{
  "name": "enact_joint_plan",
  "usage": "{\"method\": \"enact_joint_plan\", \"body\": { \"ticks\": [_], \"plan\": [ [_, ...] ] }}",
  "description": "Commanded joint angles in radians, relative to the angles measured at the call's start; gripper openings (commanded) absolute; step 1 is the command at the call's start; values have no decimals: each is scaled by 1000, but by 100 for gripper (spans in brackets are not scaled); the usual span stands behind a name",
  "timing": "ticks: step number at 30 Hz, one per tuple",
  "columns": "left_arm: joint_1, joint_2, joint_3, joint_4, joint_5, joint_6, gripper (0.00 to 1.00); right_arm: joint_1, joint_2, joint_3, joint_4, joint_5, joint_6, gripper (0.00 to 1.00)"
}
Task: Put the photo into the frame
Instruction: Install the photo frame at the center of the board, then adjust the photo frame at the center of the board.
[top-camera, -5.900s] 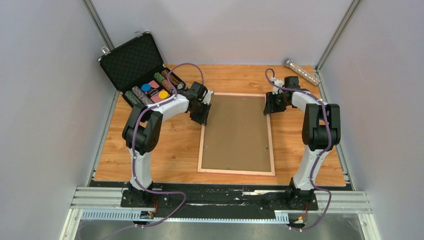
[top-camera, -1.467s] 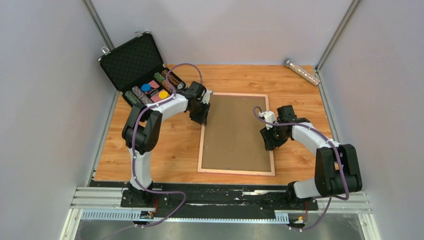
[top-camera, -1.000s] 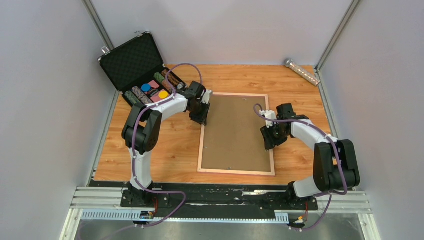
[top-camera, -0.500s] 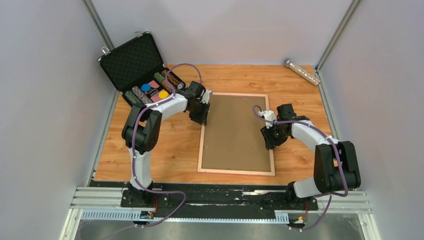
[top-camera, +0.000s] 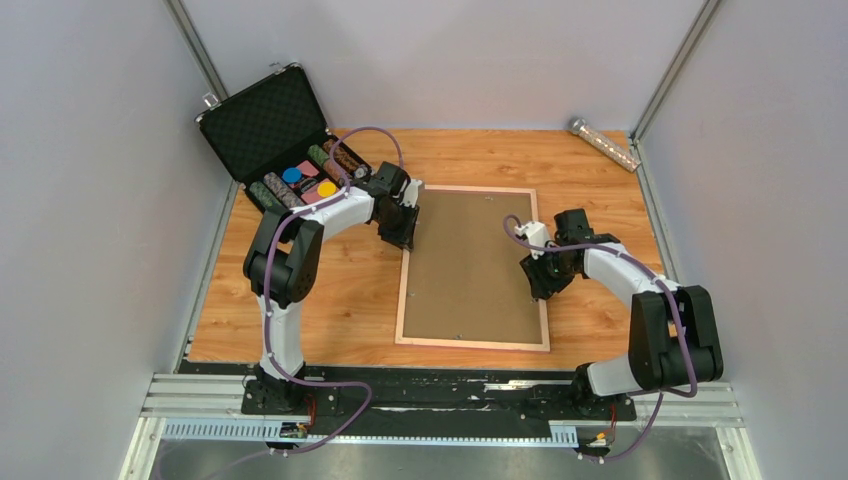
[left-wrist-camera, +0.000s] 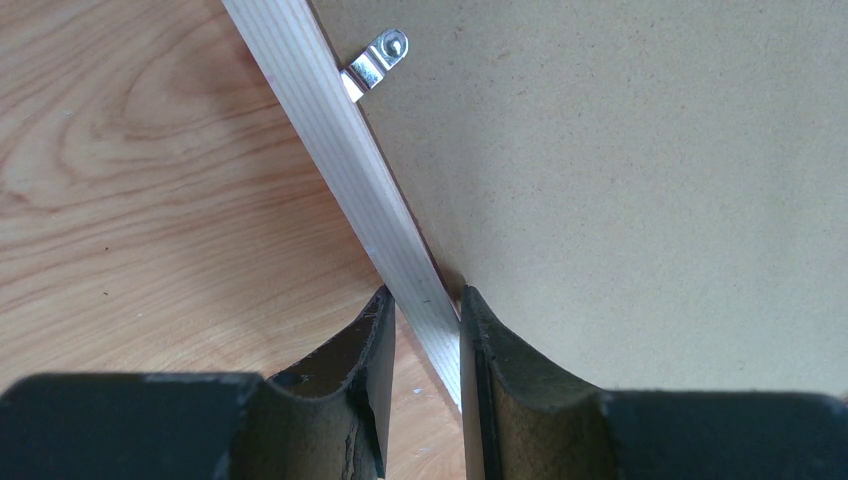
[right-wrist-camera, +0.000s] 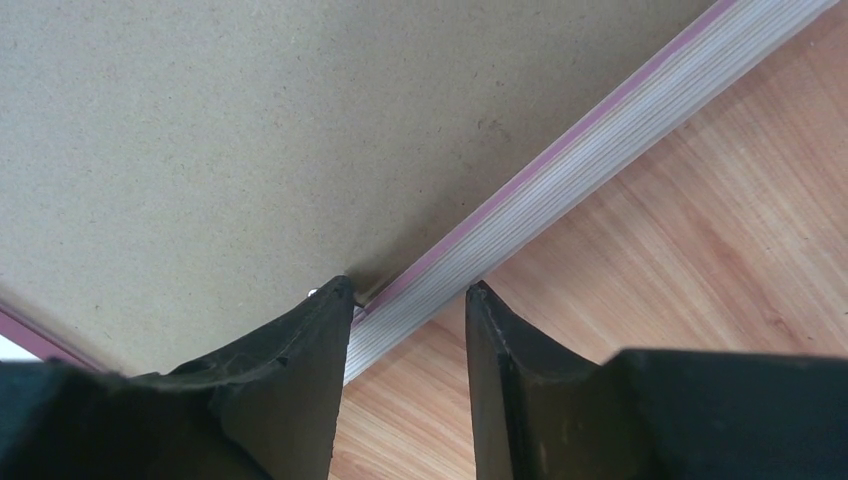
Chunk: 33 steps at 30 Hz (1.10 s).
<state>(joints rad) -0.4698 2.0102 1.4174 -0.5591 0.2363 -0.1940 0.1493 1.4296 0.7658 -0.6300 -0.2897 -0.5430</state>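
Observation:
The frame (top-camera: 400, 300) lies face down in the middle of the table, with a plain brown backing board (top-camera: 470, 265) filling its back. The photo is hidden. My left gripper (top-camera: 403, 238) is at the upper left rail. In the left wrist view that gripper (left-wrist-camera: 425, 300) is shut on the light wood rail (left-wrist-camera: 330, 120), one finger outside it and one on the board. My right gripper (top-camera: 537, 290) is at the middle of the right rail. In the right wrist view it (right-wrist-camera: 408, 290) stands open astride the rail (right-wrist-camera: 620, 130), its inner finger on the board (right-wrist-camera: 250, 130) edge.
An open black foam-lined case (top-camera: 270, 125) with rolls and coloured discs stands at the back left. A glittery tube (top-camera: 603, 143) lies at the back right corner. A small metal turn clip (left-wrist-camera: 380, 58) sits on the frame's left rail. Grey walls enclose the wooden table (top-camera: 320, 300).
The right arm has come from the frame's far right corner down to the middle of the right rail, and has barely shifted in the last second. The left arm has not moved.

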Motion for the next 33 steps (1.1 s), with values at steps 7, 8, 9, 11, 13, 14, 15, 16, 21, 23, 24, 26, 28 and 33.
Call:
{"method": "enact_joint_plan", "body": {
  "ticks": [7,8,9,11,13,14,15,16,21,23,24,26,28,33],
  "plan": [
    [17,46,-6,-1,-42,30,0,9,26,-17,-57,-23,-132,47],
    [18,46,-7,-1,-40,29,0,10,26,-15,-57,-25,-132,47],
    [18,45,-7,-1,-39,29,0,10,27,-13,-57,-25,-131,48],
    [19,46,-7,-1,-38,28,0,1,33,0,-57,-30,-115,49],
    [20,45,-6,-1,-37,28,0,-23,43,27,-57,-43,-82,50],
    [20,43,-8,-1,-37,28,0,-39,47,44,-56,-50,-62,50],
    [21,43,-8,0,-37,29,0,-57,50,62,-56,-60,-43,50],
    [21,42,-9,0,-37,29,0,-74,50,78,-56,-72,-22,51],
    [23,41,-11,1,-35,30,0,-135,28,143,-56,-133,71,53],
    [23,42,-12,2,-33,32,0,-139,18,174,-56,-142,103,53],
    [23,42,-11,1,-32,33,0,-139,17,189,-54,-145,120,54],
    [23,44,-10,0,-26,37,0,-139,13,215,-51,-146,151,54],
    [23,44,-10,0,-21,44,0,-139,9,236,-41,-143,182,54],
    [23,48,13,-17,1,82,0,-139,15,279,19,-109,247,54]
  ]
}}
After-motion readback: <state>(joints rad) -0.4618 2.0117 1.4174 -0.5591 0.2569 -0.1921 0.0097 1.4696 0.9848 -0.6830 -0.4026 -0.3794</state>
